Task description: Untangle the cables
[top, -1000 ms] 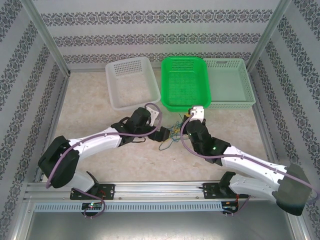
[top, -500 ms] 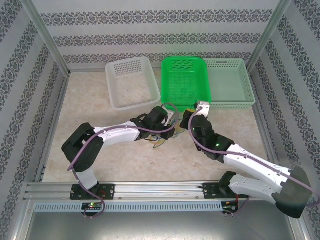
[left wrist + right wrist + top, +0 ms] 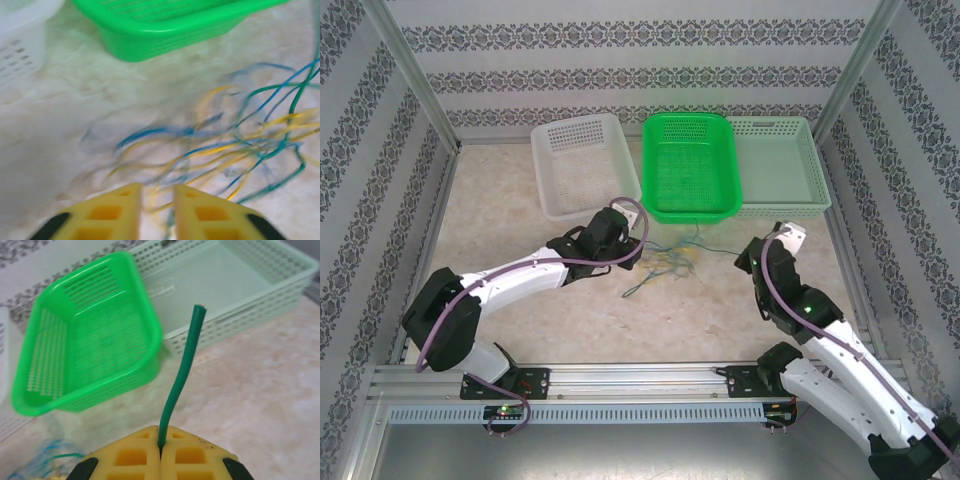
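The cables (image 3: 670, 260) lie as a loose tangle of thin yellow, blue and green wires on the table just below the green basket. In the left wrist view the cables (image 3: 235, 145) spread out blurred ahead of my left gripper (image 3: 157, 189). Its yellow fingers (image 3: 127, 210) stand a little apart, with a yellow wire crossing the gap. My left gripper (image 3: 640, 250) sits at the tangle's left edge. My right gripper (image 3: 160, 434) is shut on a green cable (image 3: 180, 380) whose free end sticks up past the fingers. That green cable (image 3: 718, 249) runs from the tangle out to my right gripper (image 3: 748, 255).
Three baskets stand in a row at the back: a white basket (image 3: 585, 165), a green basket (image 3: 690, 165) and a pale green basket (image 3: 778, 165). The green basket (image 3: 85, 340) and the pale green basket (image 3: 225, 285) lie just ahead of my right gripper.
My right arm has pulled away to the right with the green cable, drawing it out of the tangle. My left arm has drawn back to the left, uncovering the spread wires.
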Tool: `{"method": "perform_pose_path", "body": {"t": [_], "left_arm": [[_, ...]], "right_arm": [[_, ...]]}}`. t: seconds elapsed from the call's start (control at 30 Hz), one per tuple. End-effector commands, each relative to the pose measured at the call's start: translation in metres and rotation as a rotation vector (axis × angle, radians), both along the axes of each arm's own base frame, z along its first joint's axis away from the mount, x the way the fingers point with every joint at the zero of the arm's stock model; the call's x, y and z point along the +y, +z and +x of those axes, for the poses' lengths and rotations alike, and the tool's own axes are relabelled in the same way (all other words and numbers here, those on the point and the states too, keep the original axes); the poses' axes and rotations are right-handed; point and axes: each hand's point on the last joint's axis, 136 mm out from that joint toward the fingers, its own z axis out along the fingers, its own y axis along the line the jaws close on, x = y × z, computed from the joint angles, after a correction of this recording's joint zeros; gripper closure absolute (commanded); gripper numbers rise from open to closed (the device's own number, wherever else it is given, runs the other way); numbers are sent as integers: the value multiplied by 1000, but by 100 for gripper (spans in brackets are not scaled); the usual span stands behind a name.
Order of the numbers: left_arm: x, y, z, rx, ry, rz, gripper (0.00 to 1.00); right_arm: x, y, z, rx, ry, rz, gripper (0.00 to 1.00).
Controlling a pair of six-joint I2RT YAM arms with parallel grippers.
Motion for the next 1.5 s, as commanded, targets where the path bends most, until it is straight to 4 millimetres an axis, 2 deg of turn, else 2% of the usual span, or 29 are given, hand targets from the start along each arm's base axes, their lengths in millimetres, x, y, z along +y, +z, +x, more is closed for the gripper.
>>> {"method": "perform_pose_path", "body": {"t": [0.0,0.1,0.2,0.23,0.27,0.33,0.5,0.6,0.67,0.77,0.87,0.93,0.97,1.0,1.07,1.27,1.33,1.47], "left_arm": [[26,-22,-5,31,19,136,69],[32,-24,-2,31,50,161,66],[27,-21,-2,36,40,139,62],[20,-20,-4,39,15,109,55],[13,-17,-6,38,-15,77,43],[-1,-13,-11,37,-77,27,30],[-22,-9,-18,-2,-178,13,23],[-19,-28,-13,35,-162,98,23],[-17,-45,-12,67,-159,143,24],[-22,-63,-15,120,-181,152,25],[-12,-80,-8,134,-121,207,29],[-9,-86,-5,135,-108,231,47],[-7,-88,-3,135,-98,244,63],[-4,-89,-1,137,-89,261,74],[4,-87,2,132,-64,291,86],[38,-72,11,105,31,284,87],[45,-70,10,106,42,274,87],[49,-69,6,105,31,286,88]], "right_arm": [[-7,-14,-6,37,-25,2,100],[2,-16,-1,52,6,12,100],[24,-13,10,47,93,45,100],[33,-12,14,39,128,67,100],[42,-10,18,27,158,84,100],[55,-6,23,8,193,109,100],[90,22,34,-63,315,156,100],[101,43,38,-93,356,193,100],[100,50,38,-93,349,209,100],[95,55,36,-97,322,243,100],[94,62,33,-128,325,297,100],[92,64,31,-139,324,315,100],[89,66,29,-144,315,314,100],[83,68,27,-146,302,307,100],[66,77,22,-155,261,272,100],[-6,113,-8,-168,75,55,100],[-21,123,-16,-153,44,-7,100],[-39,134,-26,-139,-4,-71,100]]}}
